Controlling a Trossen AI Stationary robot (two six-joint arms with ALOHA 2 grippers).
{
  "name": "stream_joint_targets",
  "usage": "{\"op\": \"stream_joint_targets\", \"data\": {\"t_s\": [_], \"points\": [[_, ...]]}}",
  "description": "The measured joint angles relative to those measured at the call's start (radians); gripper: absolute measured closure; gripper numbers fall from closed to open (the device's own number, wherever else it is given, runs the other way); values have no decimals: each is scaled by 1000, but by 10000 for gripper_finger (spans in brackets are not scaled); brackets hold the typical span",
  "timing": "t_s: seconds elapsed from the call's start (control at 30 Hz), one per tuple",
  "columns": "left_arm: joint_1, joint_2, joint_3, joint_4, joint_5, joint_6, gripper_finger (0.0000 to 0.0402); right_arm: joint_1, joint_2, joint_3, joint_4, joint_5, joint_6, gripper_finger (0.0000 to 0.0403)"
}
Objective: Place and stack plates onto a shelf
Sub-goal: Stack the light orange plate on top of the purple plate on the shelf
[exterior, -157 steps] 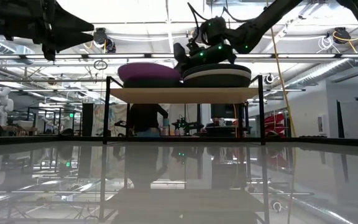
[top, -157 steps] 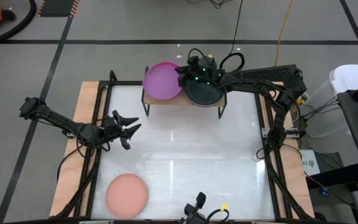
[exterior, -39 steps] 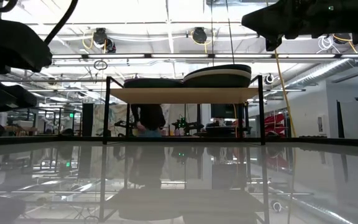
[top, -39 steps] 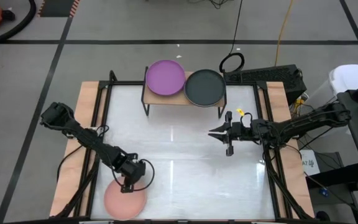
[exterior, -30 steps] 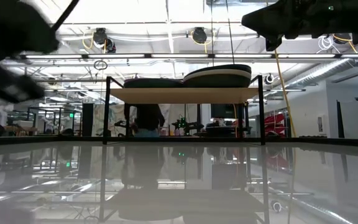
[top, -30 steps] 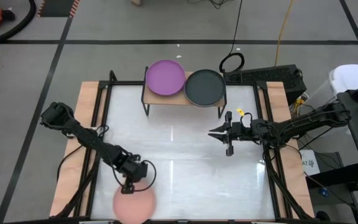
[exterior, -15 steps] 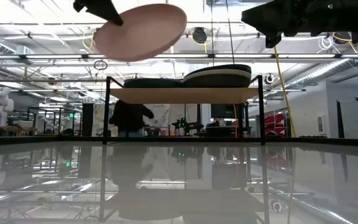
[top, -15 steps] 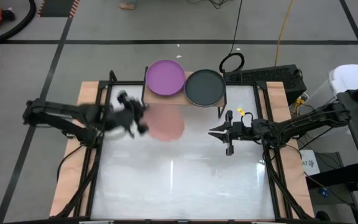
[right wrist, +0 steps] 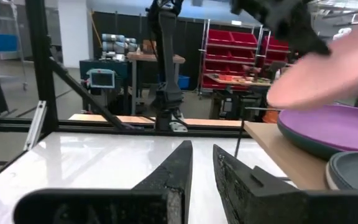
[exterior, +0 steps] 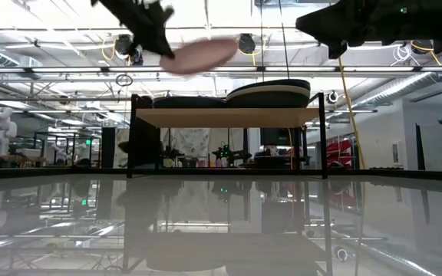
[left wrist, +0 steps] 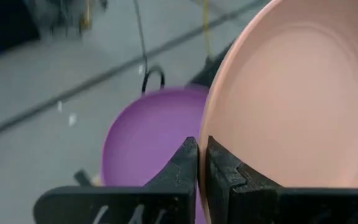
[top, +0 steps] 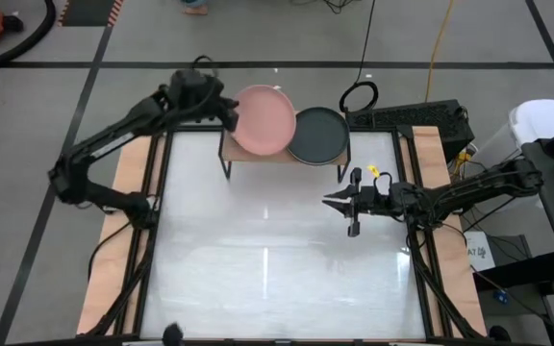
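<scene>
The salmon pink plate (top: pixel 263 117) hangs over the left half of the shelf (top: pixel 248 157), with my left gripper (top: pixel 223 108) shut on it. Right below it a purple plate (left wrist: pixel 145 143) lies on the shelf board (exterior: pixel 225 116). A charcoal plate (top: pixel 317 135) rests on the shelf's right half. In the low view the pink plate (exterior: pixel 199 54) is well above both. My right gripper (top: pixel 339 203) hovers over the table's right side, its fingers (right wrist: pixel 179 168) a narrow gap apart with nothing between them. My left gripper pinches the pink plate's rim (left wrist: pixel 205 130) between its two fingers, on the plate's left side. The fingers reach in from the table's left, slanting downward. The plate is lifted clear of the shelf, slightly tilted, hollow side up.
The white table top (top: pixel 267 269) has black rails (top: pixel 157 221) and wooden strips along both sides. The shelf's thin black legs (exterior: pixel 132 138) stand at the table's far edge. A cable loop (top: pixel 359 97) lies on the floor beyond.
My left gripper has swung up from the table's near left corner toward the far edge, carrying the pink plate off the table top. The plate stood tilted in mid-air half a second ago and now hangs flatter over the purple plate on the shelf.
</scene>
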State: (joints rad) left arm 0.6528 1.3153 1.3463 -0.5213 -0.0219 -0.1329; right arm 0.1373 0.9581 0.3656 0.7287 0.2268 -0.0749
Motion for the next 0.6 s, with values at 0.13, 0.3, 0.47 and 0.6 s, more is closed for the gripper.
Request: {"op": "stream_joint_targets", "data": {"t_s": [0.13,0.3,0.47,0.6], "points": [[94,96,4,-1,76,-1,392,-1,0,0,-16,0,10,355],[154,170,6,-4,85,-41,392,-1,0,0,-17,0,18,355],[158,198,6,1,82,-32,357,0,0,0,-30,-2,37,355],[151,200,6,1,80,20,312,0,0,0,-31,-4,59,355]]}}
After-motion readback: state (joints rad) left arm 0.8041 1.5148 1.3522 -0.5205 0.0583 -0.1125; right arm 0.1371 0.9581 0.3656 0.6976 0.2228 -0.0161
